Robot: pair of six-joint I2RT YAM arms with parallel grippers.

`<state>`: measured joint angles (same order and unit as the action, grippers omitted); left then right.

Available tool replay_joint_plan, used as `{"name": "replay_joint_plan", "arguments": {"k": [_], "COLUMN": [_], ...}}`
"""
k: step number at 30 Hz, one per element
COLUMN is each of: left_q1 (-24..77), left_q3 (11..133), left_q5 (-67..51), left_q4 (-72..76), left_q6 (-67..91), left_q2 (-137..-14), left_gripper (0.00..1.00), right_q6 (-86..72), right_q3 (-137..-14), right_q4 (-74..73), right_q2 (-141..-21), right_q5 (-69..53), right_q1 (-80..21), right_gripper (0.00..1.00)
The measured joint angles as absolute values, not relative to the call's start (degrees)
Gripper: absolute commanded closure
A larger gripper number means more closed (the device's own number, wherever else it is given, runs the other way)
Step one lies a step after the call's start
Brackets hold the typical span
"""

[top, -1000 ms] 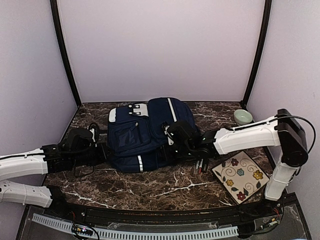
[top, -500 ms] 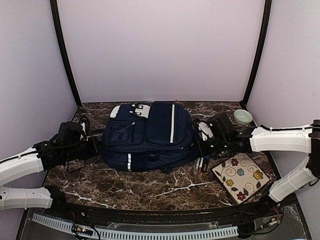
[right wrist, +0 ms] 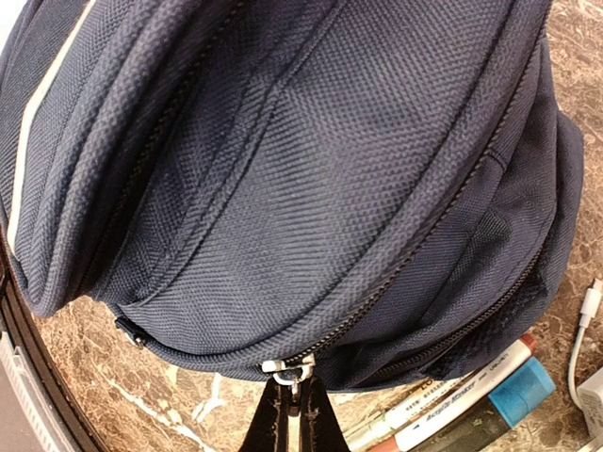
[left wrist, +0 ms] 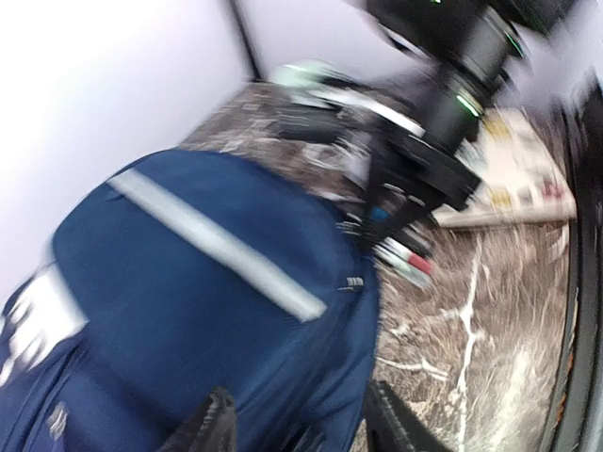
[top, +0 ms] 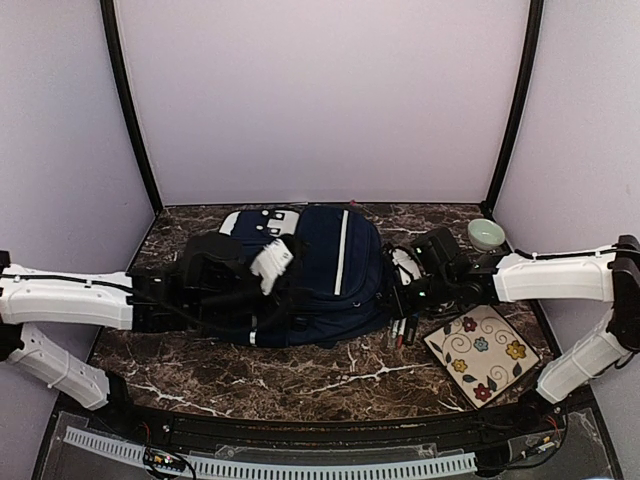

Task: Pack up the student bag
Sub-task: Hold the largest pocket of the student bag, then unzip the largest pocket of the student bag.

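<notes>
The student bag (top: 325, 262), navy with a white stripe, lies flat in the middle of the table and fills most of both wrist views (right wrist: 283, 169) (left wrist: 188, 311). My right gripper (right wrist: 294, 405) is at the bag's right end (top: 397, 290), shut on a small metal zipper pull (right wrist: 300, 369) of the closed zipper. My left gripper (left wrist: 301, 428) hovers over the bag's near side (top: 290, 295), its jaws apart with only blue fabric below them and nothing held.
Several markers (top: 405, 328) (right wrist: 471, 395) lie by the bag's right end, next to a flowered plate (top: 483, 350). A pale green bowl (top: 486, 234) stands at the back right. A white cable (right wrist: 589, 311) lies at the right wrist view's edge.
My left arm has swung from the bag's left side to over the bag and its jaws have opened. The right gripper pulled rightward earlier and now holds still on the zipper pull.
</notes>
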<state>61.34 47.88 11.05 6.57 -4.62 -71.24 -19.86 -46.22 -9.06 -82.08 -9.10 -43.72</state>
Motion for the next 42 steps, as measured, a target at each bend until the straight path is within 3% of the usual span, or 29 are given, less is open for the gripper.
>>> {"name": "replay_joint_plan", "arguments": {"k": [5,12,20,22,24,34,42], "left_q1": [68.6,68.7,69.3,69.4,69.4,69.6,69.1], "left_q3": [54.1,58.2,58.2,58.1,58.1,54.3,45.8], "left_q5": [12.1,20.9,32.3,34.5,36.5,36.9,25.6], "left_q4": [10.4,20.4,39.0,44.6,49.6,55.2,28.0], "left_q6": [-24.5,-44.5,-64.9,-69.4,-72.6,-73.1,-50.1], "left_q2": [-90.0,-103.8,-113.3,-115.0,-116.3,-115.4,-91.9], "left_gripper": [0.33,0.35,0.66,0.86,0.99,1.0,1.0], "right_q6": [-20.8,-21.8,-22.0,-22.0,-21.9,-19.3,-11.4], "right_q3": [-46.2,-46.0,-45.9,-45.9,-45.9,-46.9,-54.0], "right_q4": [-9.0,-8.5,-7.8,-7.7,-7.8,-9.6,-17.3], "right_q2": [-82.3,-82.3,-82.3,-82.1,-82.0,-81.4,-81.7], "right_q5": [-9.5,-10.2,-10.5,-10.3,-10.0,-10.5,-12.0], "right_q1": [-43.7,-43.7,-43.7,-43.4,-42.8,-41.3,-40.0], "right_gripper": [1.0,1.0,1.0,1.0,1.0,1.0,1.0]}}
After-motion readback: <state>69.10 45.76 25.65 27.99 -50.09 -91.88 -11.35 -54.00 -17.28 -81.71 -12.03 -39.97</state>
